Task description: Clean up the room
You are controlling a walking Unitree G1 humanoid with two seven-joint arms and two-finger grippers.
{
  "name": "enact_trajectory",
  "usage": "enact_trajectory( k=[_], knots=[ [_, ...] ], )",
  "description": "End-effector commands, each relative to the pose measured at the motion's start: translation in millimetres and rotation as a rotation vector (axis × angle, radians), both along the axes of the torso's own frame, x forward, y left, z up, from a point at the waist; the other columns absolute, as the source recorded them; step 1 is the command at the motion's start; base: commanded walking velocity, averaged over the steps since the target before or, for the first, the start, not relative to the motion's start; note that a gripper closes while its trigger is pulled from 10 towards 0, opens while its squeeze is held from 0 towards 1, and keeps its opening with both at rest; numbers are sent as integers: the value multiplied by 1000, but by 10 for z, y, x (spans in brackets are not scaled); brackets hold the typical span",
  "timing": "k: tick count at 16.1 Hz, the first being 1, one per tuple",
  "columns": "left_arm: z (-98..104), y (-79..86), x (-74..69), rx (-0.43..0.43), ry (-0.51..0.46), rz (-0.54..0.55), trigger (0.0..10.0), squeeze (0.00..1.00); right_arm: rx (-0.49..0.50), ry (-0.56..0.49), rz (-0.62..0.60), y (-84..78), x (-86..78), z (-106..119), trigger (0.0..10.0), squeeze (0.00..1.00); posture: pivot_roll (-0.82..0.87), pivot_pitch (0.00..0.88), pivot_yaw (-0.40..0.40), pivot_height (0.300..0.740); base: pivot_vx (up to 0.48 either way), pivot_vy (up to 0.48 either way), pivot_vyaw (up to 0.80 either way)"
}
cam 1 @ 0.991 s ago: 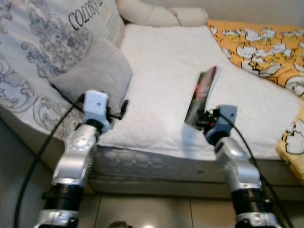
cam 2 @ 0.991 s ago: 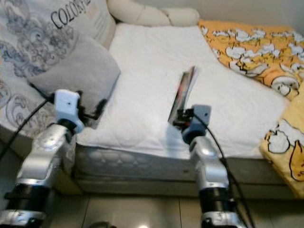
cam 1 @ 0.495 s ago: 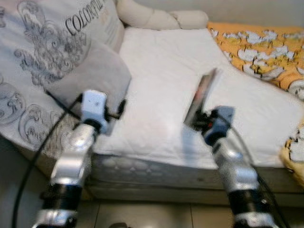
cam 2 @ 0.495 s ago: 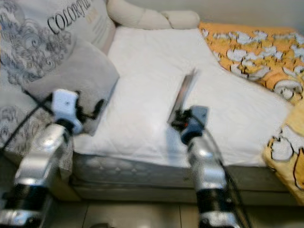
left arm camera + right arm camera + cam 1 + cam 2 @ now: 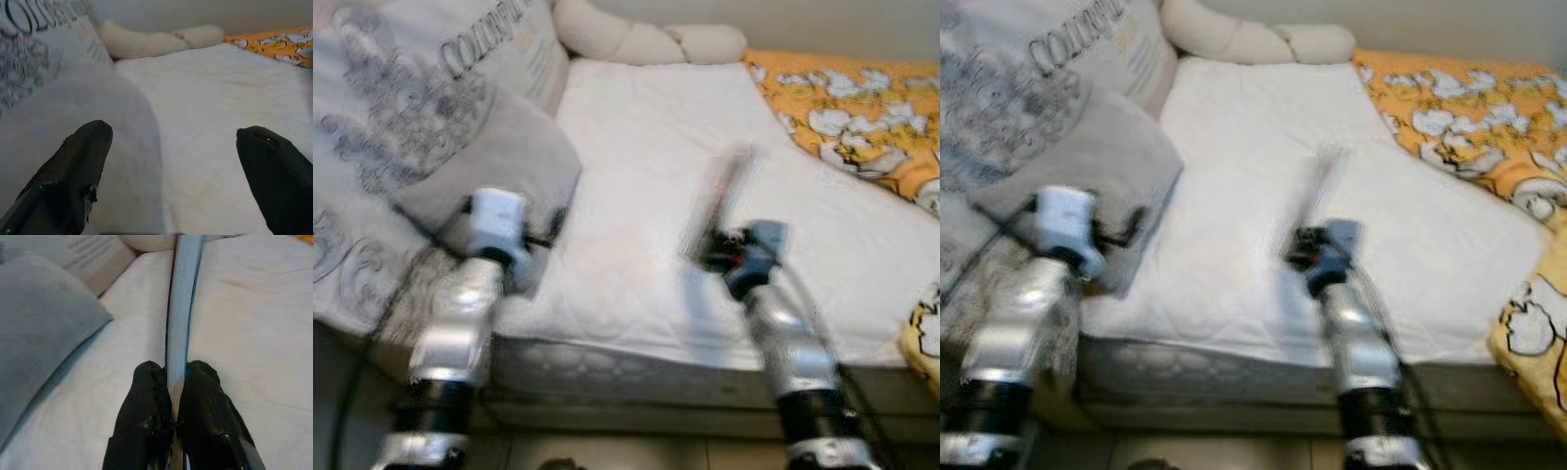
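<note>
My right gripper (image 5: 705,251) is shut on a thin book (image 5: 724,196), which stands on edge above the white mattress (image 5: 646,147). In the right wrist view the book's pale page edge (image 5: 182,303) runs up between the two black fingers (image 5: 146,426). My left gripper (image 5: 171,171) is open and holds nothing. It hovers by the grey pillow (image 5: 499,157) at the bed's near left. The eye views are blurred.
A large patterned pillow with lettering (image 5: 401,88) lies at the left. A cream bolster (image 5: 646,41) sits at the head of the bed. An orange patterned blanket (image 5: 862,108) covers the right side. The bed's front edge (image 5: 636,367) runs across, just ahead of my arms.
The whole picture has shifted and blurred, so the camera is moving. Both arms have moved a little, and the book stays in the right gripper.
</note>
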State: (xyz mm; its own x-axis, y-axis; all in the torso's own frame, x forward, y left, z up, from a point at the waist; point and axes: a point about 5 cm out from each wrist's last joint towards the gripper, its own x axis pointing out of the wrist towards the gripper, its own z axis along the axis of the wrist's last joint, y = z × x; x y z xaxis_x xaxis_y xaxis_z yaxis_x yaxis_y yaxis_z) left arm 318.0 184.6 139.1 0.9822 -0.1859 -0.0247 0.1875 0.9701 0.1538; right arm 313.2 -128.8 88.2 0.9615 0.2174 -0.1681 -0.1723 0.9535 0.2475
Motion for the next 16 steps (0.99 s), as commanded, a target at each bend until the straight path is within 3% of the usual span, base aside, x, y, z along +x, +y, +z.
enact_trajectory(
  k=[1,16],
  knots=[
    [16,-106,13,-6,-7,-31,10000,0,-19,-70,-19,-90,59,161,10000,0,44,0,-10,740,337,0,0],
    [34,-79,40,0,-5,-26,10000,0,-14,-63,-18,-92,80,154,10000,0,46,0,-3,740,337,0,0]
  ],
)
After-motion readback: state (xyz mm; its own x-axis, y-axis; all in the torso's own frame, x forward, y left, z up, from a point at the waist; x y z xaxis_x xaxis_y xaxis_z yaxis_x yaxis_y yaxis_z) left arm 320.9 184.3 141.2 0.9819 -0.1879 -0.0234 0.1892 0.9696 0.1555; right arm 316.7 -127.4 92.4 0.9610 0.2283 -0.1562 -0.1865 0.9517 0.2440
